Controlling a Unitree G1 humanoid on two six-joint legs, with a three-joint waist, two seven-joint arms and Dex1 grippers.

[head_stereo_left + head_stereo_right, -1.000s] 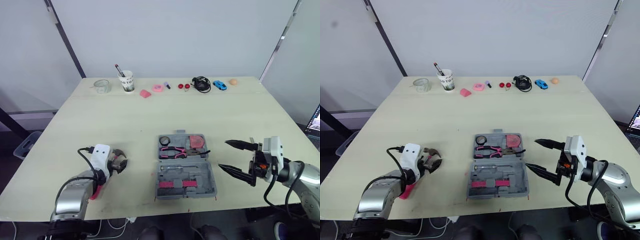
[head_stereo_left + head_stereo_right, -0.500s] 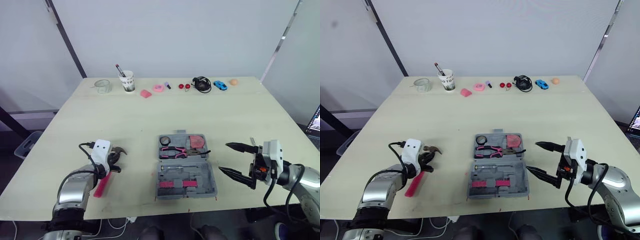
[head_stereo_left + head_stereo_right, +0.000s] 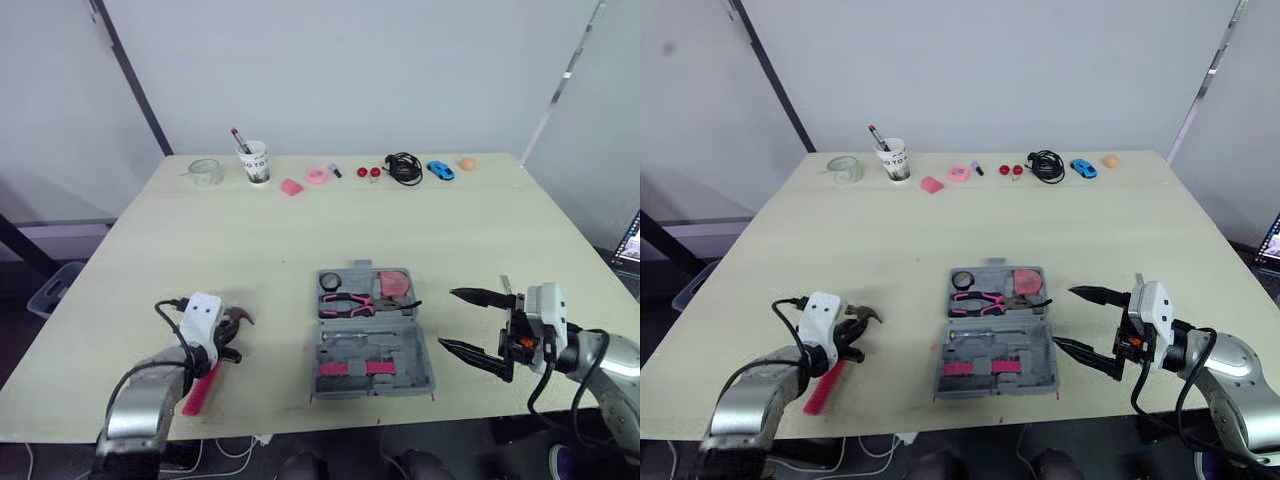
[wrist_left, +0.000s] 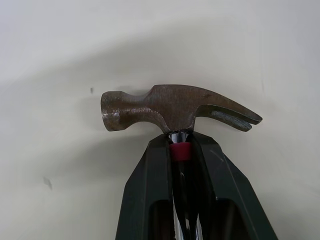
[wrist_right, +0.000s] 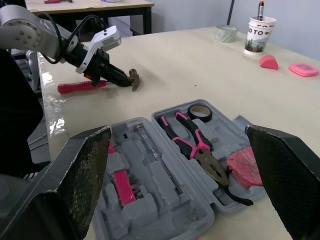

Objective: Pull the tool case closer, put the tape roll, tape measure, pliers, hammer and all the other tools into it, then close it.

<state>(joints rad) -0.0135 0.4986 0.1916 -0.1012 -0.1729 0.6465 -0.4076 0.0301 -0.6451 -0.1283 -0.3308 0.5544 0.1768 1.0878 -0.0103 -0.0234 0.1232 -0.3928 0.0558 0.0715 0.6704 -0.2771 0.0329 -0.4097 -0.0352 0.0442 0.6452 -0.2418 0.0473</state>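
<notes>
The grey tool case (image 3: 405,372) lies open at the table's front centre. In it are pink-handled pliers (image 3: 345,300), a black tape roll (image 3: 330,282), a pink tape measure (image 3: 395,283) and a screwdriver (image 5: 152,155). At the front left, my left gripper (image 4: 179,142) is shut on the neck of the hammer (image 4: 170,107), just under its rusty head. The hammer's red handle (image 3: 200,390) runs back under my wrist. My right gripper (image 3: 450,320) stands open just right of the case, holding nothing.
Along the far edge are a paper cup with a pen (image 3: 255,162), a clear tape roll (image 3: 205,172), two pink items (image 3: 291,187), a black cable (image 3: 403,167), a blue toy car (image 3: 439,170) and an orange ball (image 3: 466,163).
My left gripper has shut on the hammer's neck; it stood open around it a second ago. It then shifted slightly with the hammer. The right gripper has barely moved.
</notes>
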